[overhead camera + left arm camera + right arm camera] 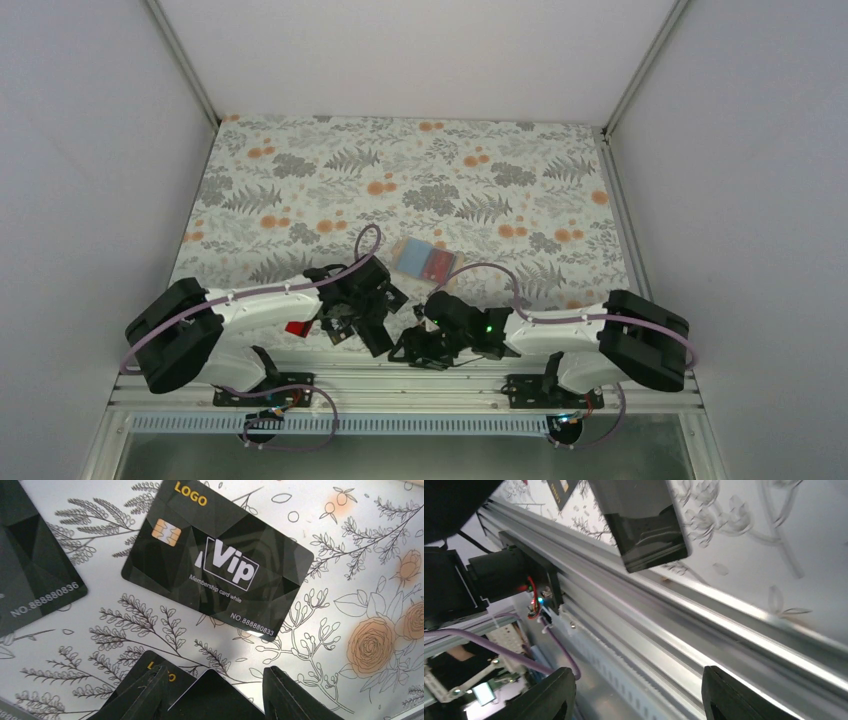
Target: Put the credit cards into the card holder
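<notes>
Plain white walls (pixel 90 150) on left, right and far sides. Aluminium frame posts (pixel 185 60) in far corners. Table (pixel 330 170) under floral cloth (pixel 520 180): grey ferns, orange blooms on white. Aluminium rail (pixel 400 382) along near edge. Light even, shadows soft.

A cloth (pixel 400 180) printed with grey ferns and orange blooms covers the surface (pixel 560 150). An aluminium rail (pixel 400 385) runs along its near edge. White walls (pixel 420 50) enclose it.

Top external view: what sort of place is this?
Likely a lab recording booth: plain white walls on an aluminium frame enclose a floral-cloth table, with two robot arms bolted to a rail at its near edge.
</notes>
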Controlling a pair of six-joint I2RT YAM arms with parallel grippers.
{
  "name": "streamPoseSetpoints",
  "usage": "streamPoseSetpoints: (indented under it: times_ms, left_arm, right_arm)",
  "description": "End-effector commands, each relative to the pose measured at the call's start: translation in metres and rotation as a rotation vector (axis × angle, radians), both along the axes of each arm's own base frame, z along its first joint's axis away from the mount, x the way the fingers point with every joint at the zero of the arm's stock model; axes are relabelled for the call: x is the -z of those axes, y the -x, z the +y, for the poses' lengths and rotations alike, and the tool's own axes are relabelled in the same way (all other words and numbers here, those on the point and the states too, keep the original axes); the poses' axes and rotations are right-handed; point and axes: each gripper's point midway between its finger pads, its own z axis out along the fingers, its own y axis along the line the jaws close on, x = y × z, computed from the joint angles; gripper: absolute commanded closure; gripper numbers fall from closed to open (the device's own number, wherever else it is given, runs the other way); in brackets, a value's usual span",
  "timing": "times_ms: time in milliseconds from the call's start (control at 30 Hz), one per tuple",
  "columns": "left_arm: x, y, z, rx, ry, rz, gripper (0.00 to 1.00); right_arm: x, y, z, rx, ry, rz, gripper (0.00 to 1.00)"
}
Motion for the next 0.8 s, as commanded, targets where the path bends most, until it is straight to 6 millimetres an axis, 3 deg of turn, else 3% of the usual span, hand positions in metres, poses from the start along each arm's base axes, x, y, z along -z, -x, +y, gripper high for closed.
streamPoseSetpoints:
  times_ms: [0,133,433,767]
  left_arm:
    - [0.008,0.007,-0.005,0.061,0.015,0.019,0.54]
    - [0.014,0.014,-0.004,0.061,0.024,0.040,0.54]
    - [0.022,0.027,0.001,0.061,0.035,0.069,0.54]
    - [0.020,0.038,-0.005,0.065,0.057,0.089,0.54]
  right_arm:
    - [-0.006,0.008,0.024,0.093,-0.073,0.104,0.35]
    - [0.002,0.013,0.031,0.127,-0.052,0.141,0.37]
    - [0.018,0.002,0.042,0.241,-0.024,0.174,0.40]
    - [0.043,-0.002,0.048,0.310,0.010,0.226,0.46]
